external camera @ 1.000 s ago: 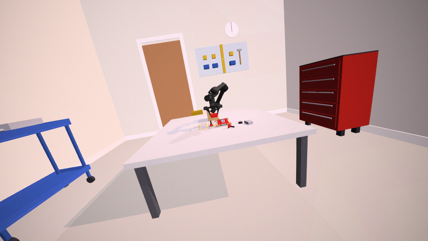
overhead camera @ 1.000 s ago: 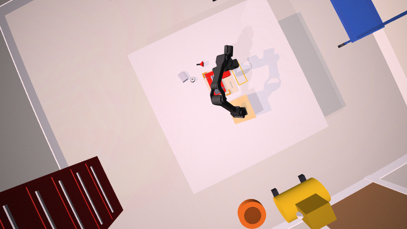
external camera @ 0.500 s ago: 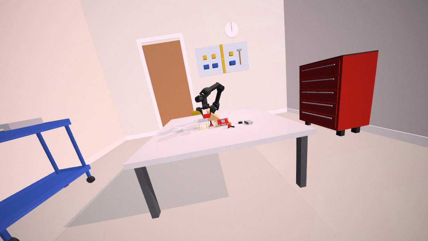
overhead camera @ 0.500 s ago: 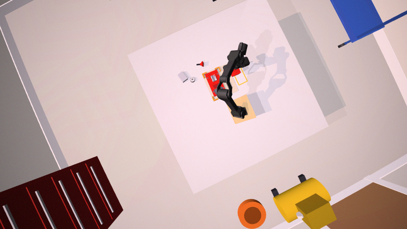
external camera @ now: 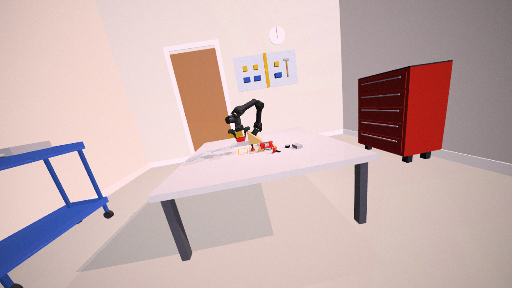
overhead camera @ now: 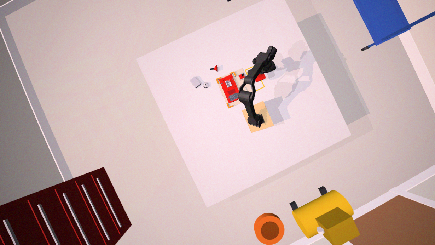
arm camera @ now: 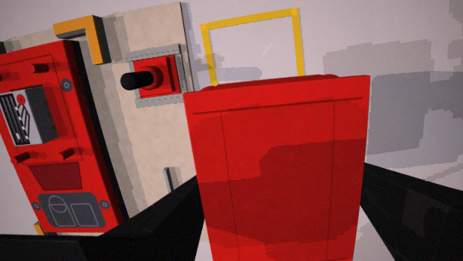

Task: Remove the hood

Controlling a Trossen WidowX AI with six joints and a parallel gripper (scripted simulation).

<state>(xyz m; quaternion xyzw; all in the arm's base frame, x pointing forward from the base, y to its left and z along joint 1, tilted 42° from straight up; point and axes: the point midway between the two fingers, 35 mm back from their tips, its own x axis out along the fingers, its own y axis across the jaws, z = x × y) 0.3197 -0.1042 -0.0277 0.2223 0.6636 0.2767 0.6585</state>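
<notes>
The gripper (arm camera: 280,226) holds the red hood (arm camera: 279,158) above the table, over the yellow outline (arm camera: 252,45) — best lowered flat, centred inside it, before release.

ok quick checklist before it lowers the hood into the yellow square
1. Hood held between the fingers: ok.
2. Hood off the car: ok, the engine bay is uncovered.
3. Hood over the yellow square: roughly ok by the wrist view, only the outline's far end shows beyond the hood's far edge.
4. Inside of the square free of parts: ok for the part that shows.
5. Hood apart from the table: ok, it is held above it.
</notes>
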